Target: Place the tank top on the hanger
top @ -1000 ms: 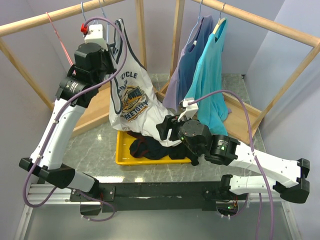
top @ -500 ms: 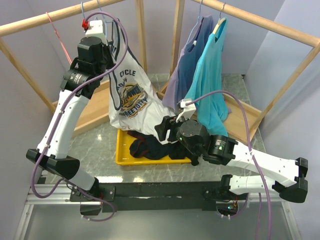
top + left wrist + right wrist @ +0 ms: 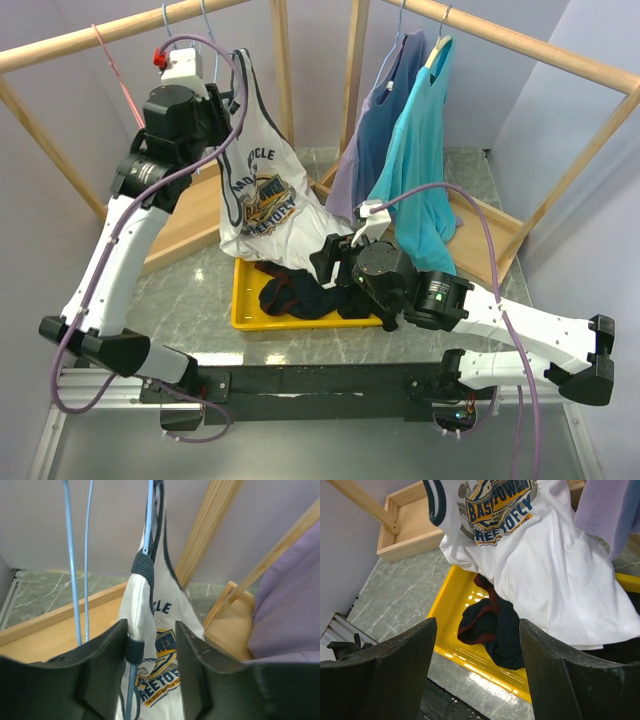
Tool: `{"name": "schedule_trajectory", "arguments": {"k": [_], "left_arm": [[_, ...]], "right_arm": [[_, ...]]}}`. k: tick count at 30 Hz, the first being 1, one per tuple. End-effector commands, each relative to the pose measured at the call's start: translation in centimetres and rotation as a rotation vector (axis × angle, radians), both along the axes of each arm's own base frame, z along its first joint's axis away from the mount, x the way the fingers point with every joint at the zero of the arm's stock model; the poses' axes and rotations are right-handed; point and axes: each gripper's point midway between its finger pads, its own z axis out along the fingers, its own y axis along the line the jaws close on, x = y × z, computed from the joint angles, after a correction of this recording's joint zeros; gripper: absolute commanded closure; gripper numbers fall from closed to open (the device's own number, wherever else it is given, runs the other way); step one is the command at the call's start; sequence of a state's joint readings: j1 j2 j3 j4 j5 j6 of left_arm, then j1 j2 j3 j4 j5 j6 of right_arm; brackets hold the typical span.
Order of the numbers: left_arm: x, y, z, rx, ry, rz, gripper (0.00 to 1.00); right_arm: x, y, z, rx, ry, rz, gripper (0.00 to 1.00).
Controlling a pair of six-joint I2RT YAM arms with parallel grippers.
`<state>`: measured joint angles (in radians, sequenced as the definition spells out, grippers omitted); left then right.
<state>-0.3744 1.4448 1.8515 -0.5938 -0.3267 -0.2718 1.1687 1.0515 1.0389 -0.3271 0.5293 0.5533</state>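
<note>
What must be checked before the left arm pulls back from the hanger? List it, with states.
1. Left gripper open: ok, jaws apart, with strap and wire between them.
2. Tank top strap over the hanger wire: ok in the left wrist view.
3. Second strap on the hanger: cannot tell.
4. Hanger hook on the wooden rail: ok in the top external view.
5. Hem hanging free: not ok, it lies over the yellow tray and the dark garment.
6. Right gripper empty: ok, open above the tray.
</note>
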Motion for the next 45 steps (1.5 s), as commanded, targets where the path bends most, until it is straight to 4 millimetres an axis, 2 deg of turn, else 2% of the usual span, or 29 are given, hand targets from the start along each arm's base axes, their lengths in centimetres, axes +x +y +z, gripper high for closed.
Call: {"name": "schedule_trajectory", "arguments": {"k": [1, 6, 7, 10, 12, 15, 17, 18, 19, 20, 21, 23, 24, 26, 27, 29, 30, 33, 35, 36, 40, 45], "left_arm": [[-2.8, 0.0, 5.0, -0.080, -0.134, -0.056, 0.45], [-5.4, -0.1, 7.0, -0.108, -0.176, -0.114, 0.27], [-5.8, -0.2, 7.3, -0.113, -0.182, -0.124, 0.20], [-7.7, -0.8, 8.5, -0.130, -0.208, -0.197, 0.18], [-9.0, -2.1, 9.0, -0.154, -0.211, -0.286, 0.18], [-9.7, -3.6, 7.7, -0.170, -0.157, -0.365, 0.18], [-9.8, -5.3, 5.0, -0.157, -0.092, -0.394, 0.17], [-9.5, -5.8, 2.6, -0.139, -0.045, -0.386, 0.17], [-10.0, -7.3, 1.6, -0.131, -0.027, -0.420, 0.16], [-10.2, -7.9, 0.6, -0.128, -0.007, -0.424, 0.16], [-10.3, -8.5, -2.0, -0.124, 0.043, -0.424, 0.16], [-10.7, -9.7, -4.0, -0.135, 0.064, -0.442, 0.16], [-10.9, -10.0, -7.1, -0.138, 0.125, -0.433, 0.16], [-11.4, -10.9, -10.0, -0.136, 0.170, -0.437, 0.16], [-11.5, -11.3, -13.0, -0.136, 0.222, -0.427, 0.16], [-11.7, -12.1, -15.5, -0.130, 0.255, -0.426, 0.16], [-11.7, -12.4, -17.7, -0.129, 0.288, -0.409, 0.16], [-11.1, -12.7, -21.2, -0.119, 0.334, -0.366, 0.12], [-10.7, -13.0, -22.7, -0.116, 0.351, -0.360, 0.12], [-10.5, -13.3, -24.3, -0.105, 0.383, -0.353, 0.13], [-9.8, -14.7, -26.8, -0.114, 0.423, -0.358, 0.14], [-8.8, -14.5, -30.0, -0.119, 0.470, -0.274, 0.21]], "right_arm": [[0.1, 0.1, 0.9, 0.044, -0.011, -0.005, 0.25], [0.1, 0.0, 1.0, 0.045, -0.012, -0.005, 0.25], [0.1, -0.1, 0.8, 0.041, -0.011, -0.008, 0.25], [0.1, -0.3, 0.7, 0.038, -0.009, -0.013, 0.25], [0.2, -0.6, 0.6, 0.031, -0.011, -0.025, 0.25], [0.2, -1.3, 0.3, 0.018, -0.011, -0.046, 0.25], [0.2, -2.0, -0.2, 0.014, -0.006, -0.061, 0.25], [0.2, -2.3, -0.3, 0.013, -0.008, -0.075, 0.24], [0.1, -2.8, -0.7, 0.011, -0.003, -0.085, 0.24], [0.1, -3.1, -0.9, 0.010, 0.000, -0.091, 0.24], [0.0, -3.4, -1.1, 0.008, 0.002, -0.097, 0.24], [-0.2, -4.2, -1.5, 0.009, 0.011, -0.112, 0.24], [-0.3, -4.5, -1.7, 0.007, 0.015, -0.118, 0.24], [-0.4, -5.2, -2.2, 0.010, 0.020, -0.130, 0.24], [-0.5, -5.4, -2.3, 0.009, 0.021, -0.131, 0.24], [-0.6, -5.8, -2.7, 0.006, 0.028, -0.140, 0.24], [-0.7, -5.9, -3.0, 0.001, 0.033, -0.138, 0.24], [-0.9, -5.8, -3.5, -0.010, 0.049, -0.134, 0.24], [-0.9, -5.7, -3.9, -0.020, 0.057, -0.131, 0.24], [-1.0, -5.7, -4.0, -0.020, 0.060, -0.130, 0.24], [-1.0, -5.4, -4.4, -0.030, 0.068, -0.125, 0.24], [-0.9, -5.1, -4.5, -0.042, 0.072, -0.121, 0.24]]}}
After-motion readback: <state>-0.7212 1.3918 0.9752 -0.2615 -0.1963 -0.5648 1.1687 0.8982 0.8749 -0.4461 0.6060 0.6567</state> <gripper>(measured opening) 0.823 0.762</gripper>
